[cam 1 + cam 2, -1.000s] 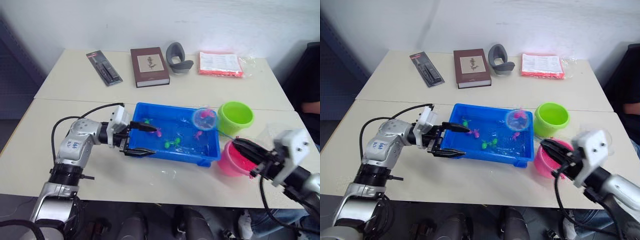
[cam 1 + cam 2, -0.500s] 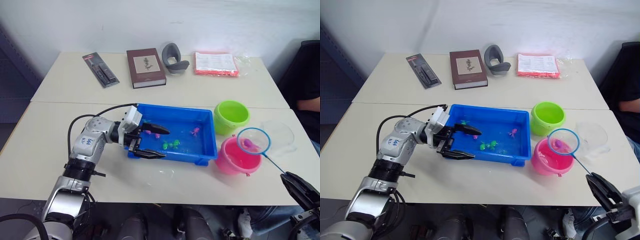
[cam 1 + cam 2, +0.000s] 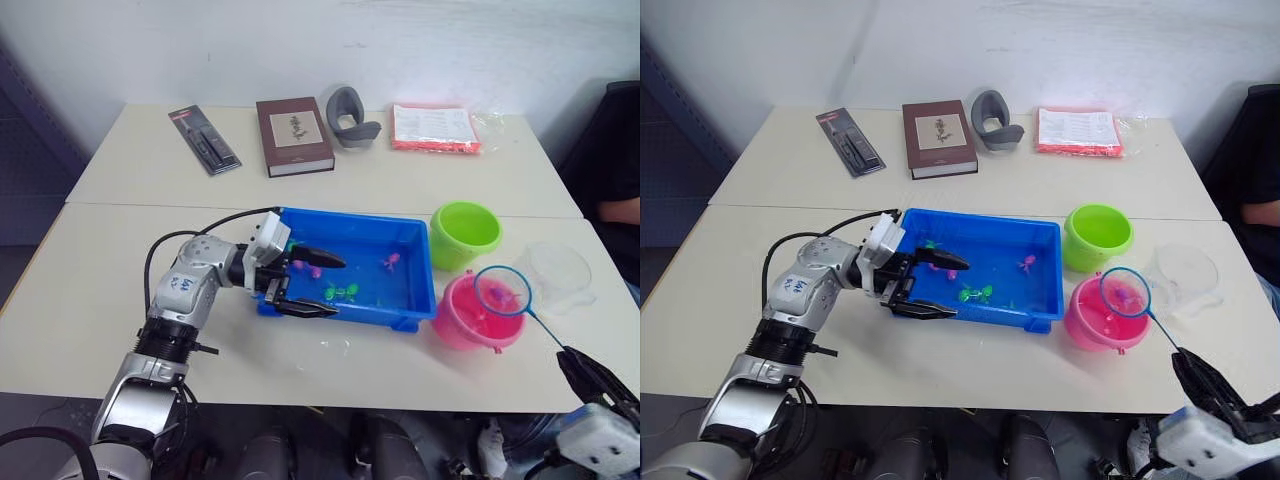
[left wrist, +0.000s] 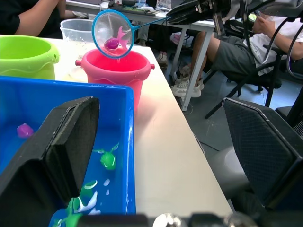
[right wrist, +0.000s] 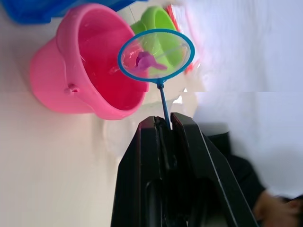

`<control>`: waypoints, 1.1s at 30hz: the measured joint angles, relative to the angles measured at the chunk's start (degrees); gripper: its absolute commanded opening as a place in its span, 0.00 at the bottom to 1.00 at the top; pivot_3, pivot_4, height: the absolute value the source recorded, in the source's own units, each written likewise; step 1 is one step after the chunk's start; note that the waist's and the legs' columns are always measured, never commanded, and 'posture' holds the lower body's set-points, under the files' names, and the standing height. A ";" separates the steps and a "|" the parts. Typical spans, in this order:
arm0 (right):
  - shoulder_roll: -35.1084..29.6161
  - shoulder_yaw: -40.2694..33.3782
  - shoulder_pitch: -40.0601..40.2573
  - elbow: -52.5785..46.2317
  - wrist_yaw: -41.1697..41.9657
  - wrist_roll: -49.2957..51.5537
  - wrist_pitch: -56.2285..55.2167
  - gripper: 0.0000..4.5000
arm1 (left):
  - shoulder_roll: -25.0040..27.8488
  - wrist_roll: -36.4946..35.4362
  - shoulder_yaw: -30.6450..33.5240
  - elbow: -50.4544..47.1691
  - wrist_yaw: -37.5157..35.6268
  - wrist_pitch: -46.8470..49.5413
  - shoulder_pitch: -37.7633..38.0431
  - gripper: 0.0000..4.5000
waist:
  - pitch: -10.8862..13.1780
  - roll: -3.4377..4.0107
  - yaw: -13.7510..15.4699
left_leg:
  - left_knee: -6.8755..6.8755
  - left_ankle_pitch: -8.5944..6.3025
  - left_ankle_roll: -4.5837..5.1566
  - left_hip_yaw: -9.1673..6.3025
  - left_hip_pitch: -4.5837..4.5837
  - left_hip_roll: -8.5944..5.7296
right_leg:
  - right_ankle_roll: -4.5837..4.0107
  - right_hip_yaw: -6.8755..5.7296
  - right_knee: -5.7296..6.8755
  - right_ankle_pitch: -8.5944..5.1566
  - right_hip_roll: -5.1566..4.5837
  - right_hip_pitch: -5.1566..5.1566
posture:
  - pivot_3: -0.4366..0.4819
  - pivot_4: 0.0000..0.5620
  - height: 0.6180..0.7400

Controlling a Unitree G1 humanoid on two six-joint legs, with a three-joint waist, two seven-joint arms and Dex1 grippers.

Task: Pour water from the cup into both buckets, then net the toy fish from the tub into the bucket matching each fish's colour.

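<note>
Right hand (image 5: 165,125) grips one net (image 5: 156,55) holding one pink fish (image 5: 147,61) above one pink bucket (image 5: 80,71).

Our left arm (image 3: 185,290) is silver-grey metal with black joint rings, small blue markings on the forearm, a black cable looping from elbow to wrist, and a white wrist block. Left claw (image 3: 312,284) has two long black fingers. Right claw (image 3: 592,376) is black too, on a white housing.

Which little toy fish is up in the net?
The pink plastic fish inside the blue-rimmed round net, above the pink bucket; the other fish lie in the blue tub.
</note>
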 measured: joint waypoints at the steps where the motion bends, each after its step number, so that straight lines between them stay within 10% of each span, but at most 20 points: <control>1: -0.01 -0.64 -0.11 0.73 -2.89 -4.37 -2.46 0.00 | -0.07 0.00 0.01 0.00 0.31 0.00 0.00 0.99 | 0.00 0.00 0.00 | -0.01 0.01 -0.02 0.01 0.03 0.01 | -0.01 0.01 0.01 -0.01 0.00 0.01 | 0.48 0.27 1.00; 13: -0.88 -1.24 0.25 5.64 -14.33 -12.05 -7.23 0.00 | -1.13 -0.02 0.02 -0.38 2.59 0.00 0.54 0.99 | 0.00 0.01 -0.15 | -0.13 0.00 -0.04 0.34 0.45 0.03 | -0.05 0.36 0.12 -0.05 0.02 0.10 | 0.48 0.27 1.00; 22: -11.32 12.23 -1.70 -13.54 -1.96 46.71 29.68 0.00 | 2.08 0.71 1.88 2.90 3.13 -2.51 0.69 0.99 | 0.02 -0.01 -1.14 | -0.10 -0.03 0.03 0.29 0.59 0.15 | -0.15 0.34 0.29 -0.09 -0.42 0.15 | 0.48 0.27 1.00; 33: -38.64 24.77 -29.90 -14.55 -24.64 101.02 72.79 0.00 | 4.69 1.68 4.80 6.36 4.62 -5.38 0.35 0.99 | 0.08 -0.12 -0.04 | -0.02 -0.04 0.12 0.03 0.24 -0.03 | -0.10 -0.22 0.12 -0.06 -0.80 0.12 | 0.48 0.27 1.00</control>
